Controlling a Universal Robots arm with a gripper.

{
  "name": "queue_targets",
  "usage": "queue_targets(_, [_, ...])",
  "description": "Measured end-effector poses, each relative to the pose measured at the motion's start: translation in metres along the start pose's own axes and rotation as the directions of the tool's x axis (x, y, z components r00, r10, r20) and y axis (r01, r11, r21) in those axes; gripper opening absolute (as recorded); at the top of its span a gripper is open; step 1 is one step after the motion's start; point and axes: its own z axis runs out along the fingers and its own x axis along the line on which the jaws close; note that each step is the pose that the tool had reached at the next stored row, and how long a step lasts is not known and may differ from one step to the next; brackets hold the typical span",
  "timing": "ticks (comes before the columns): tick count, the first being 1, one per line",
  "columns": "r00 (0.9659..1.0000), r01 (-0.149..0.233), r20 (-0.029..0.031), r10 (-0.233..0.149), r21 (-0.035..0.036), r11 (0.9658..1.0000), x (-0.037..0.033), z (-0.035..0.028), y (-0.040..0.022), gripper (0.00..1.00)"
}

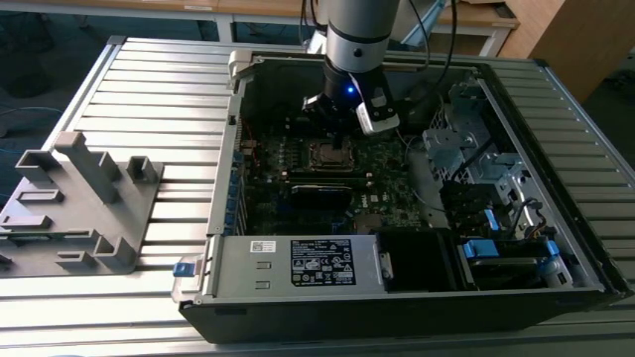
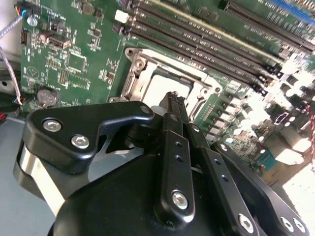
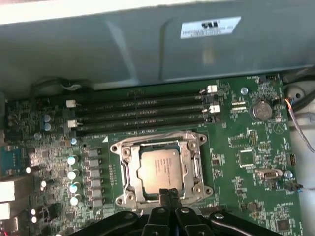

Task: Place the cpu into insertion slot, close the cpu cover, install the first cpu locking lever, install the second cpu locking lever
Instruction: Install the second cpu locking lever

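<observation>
Inside the open computer case (image 1: 417, 186) lying on the slatted metal bench (image 1: 149, 104), the green motherboard (image 3: 246, 152) lies flat on the case floor, and the arm's claw (image 3: 169, 194) hangs low over the insertion slot (image 1: 332, 154) near the board's middle. In the first wrist view the cpu (image 3: 160, 168) sits flat in the slot, its dull silver top showing through the square window of the cpu cover (image 3: 129, 169), which lies down over the socket as a shiny frame with screws at its corners. The claw's two black fingers (image 2: 173, 105) are pressed together with no gap and nothing between them, their tip poised at the cover's near edge; whether it touches the metal cannot be told. Four long dark memory slots (image 3: 142, 115) run side by side just beyond the socket, and a round coin battery (image 3: 261, 110) sits on the board toward the case wall. In the exterior view the case also holds a grey power supply box (image 1: 297, 264) along its front wall, with a black-and-white label (image 1: 323, 262) on top whose print is too small to read, and blue-tabbed drive bays (image 1: 496, 249) at the exterior view's right. A white sticker (image 3: 210, 27) on the case wall is likewise unreadable. A grey plastic fixture (image 1: 79, 208) stands on the bench at the exterior view's left, well apart from the case.
</observation>
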Motion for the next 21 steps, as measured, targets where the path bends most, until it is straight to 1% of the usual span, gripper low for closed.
queue_targets(7, [1.0,0.0,0.0006,0.0,0.0001,1.0,-0.0012,-0.0003,-0.0088,0.11])
queue_targets(17, [1.0,0.0,0.0007,0.0,0.0002,1.0,-0.0012,-0.0004,-0.0098,0.11])
queue_targets(21, [1.0,0.001,0.0027,-0.001,-0.0001,1.0,-0.0011,-0.0005,-0.011,0.11])
